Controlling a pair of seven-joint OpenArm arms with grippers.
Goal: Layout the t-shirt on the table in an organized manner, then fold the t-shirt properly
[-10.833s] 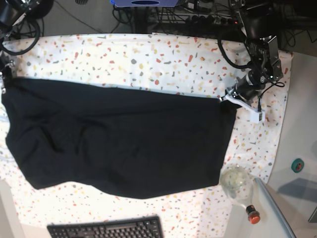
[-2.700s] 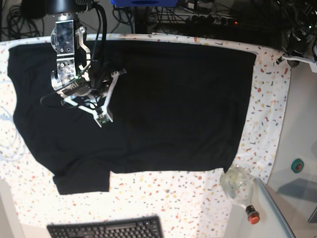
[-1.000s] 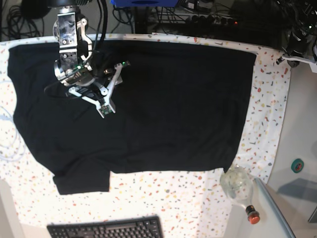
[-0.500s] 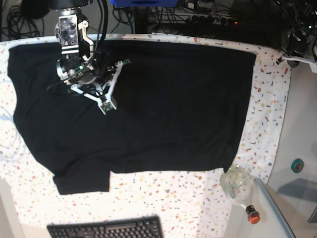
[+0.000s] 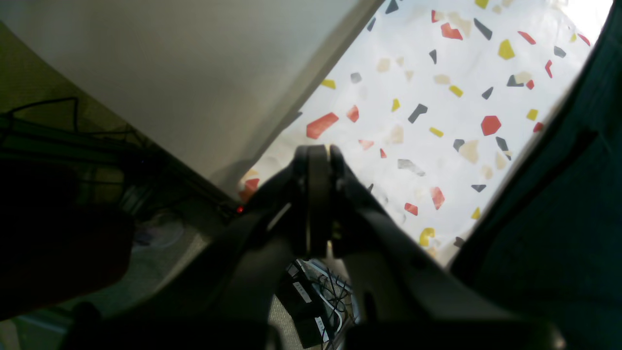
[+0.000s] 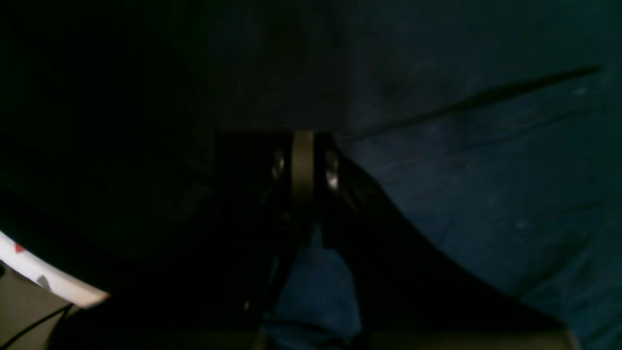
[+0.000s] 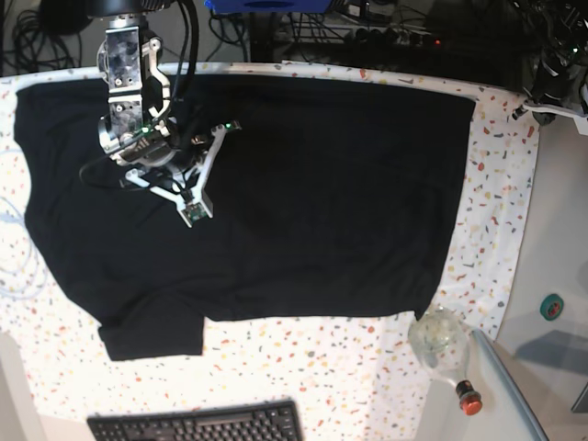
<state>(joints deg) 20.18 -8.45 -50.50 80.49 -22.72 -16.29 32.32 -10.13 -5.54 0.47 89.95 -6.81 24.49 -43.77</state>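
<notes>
Basically the table [image 7: 276,381], white cover with coloured flecks, fills most of the base view. The t-shirt [image 7: 312,184] lies spread flat across its middle and far half, top edge along the 12 o'clock rim, one short sleeve poking out toward 7 o'clock. Right arm reaches in from 11 o'clock over the shirt's 10 o'clock part. Right gripper [image 6: 302,160] sits low over the black cloth, claw clenched, fingers pressed together; wrist view too dark to tell if any fabric is pinched between them. Left gripper [image 5: 313,160] is off at the 2 o'clock corner, clenched on nothing, hanging over bare flecked cover right beside the shirt's edge; only a small part of that arm shows at the base view's edge. Keyboard [image 7: 197,423] at 6 o'clock on the near rim. Clear bottle with a red cap [image 7: 446,354] lies at 5 o'clock, just beside the shirt's corner.
</notes>
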